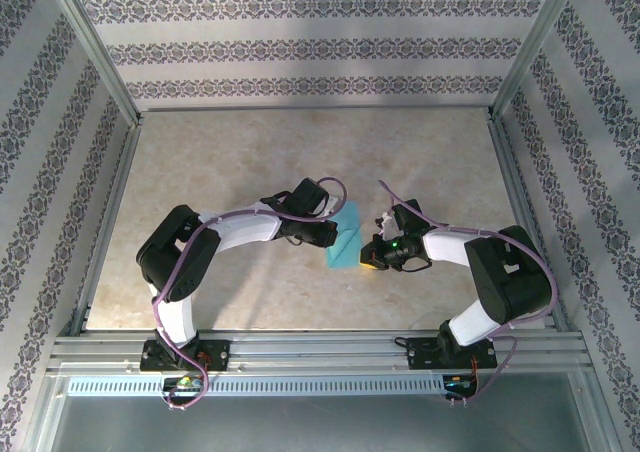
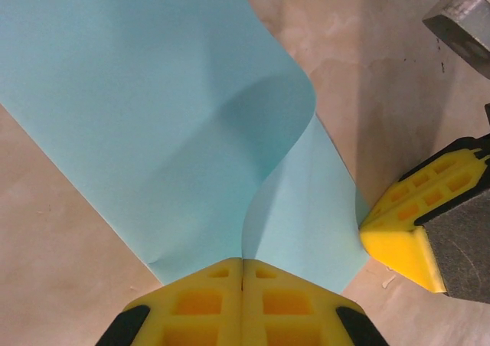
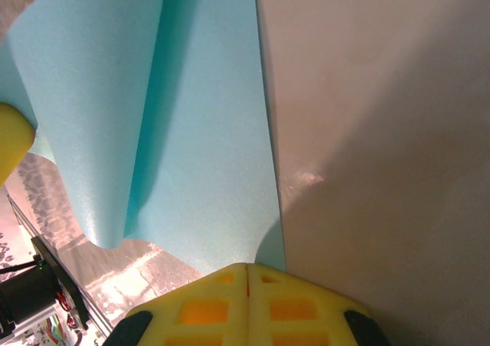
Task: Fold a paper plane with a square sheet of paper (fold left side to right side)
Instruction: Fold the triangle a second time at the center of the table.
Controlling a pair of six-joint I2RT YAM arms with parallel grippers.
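The square sheet of paper [image 1: 345,238] is turquoise and lies mid-table between the two arms, partly lifted. In the left wrist view its left part [image 2: 153,116] curls up and over in a soft bend, and an edge runs straight into the seam of my left gripper [image 2: 243,263], which is shut on it. My left gripper [image 1: 326,234] sits at the sheet's left side. My right gripper [image 3: 246,268] is shut, its tip resting on the near right edge of the flat part of the paper [image 3: 207,155]. My right gripper [image 1: 371,256] is at the sheet's lower right.
The beige tabletop [image 1: 250,162] is ringed by aluminium frame posts and patterned walls [image 1: 320,47]. A metal rail [image 1: 320,352] runs along the near edge by the arm bases. Both yellow fingertips stand close together over the paper.
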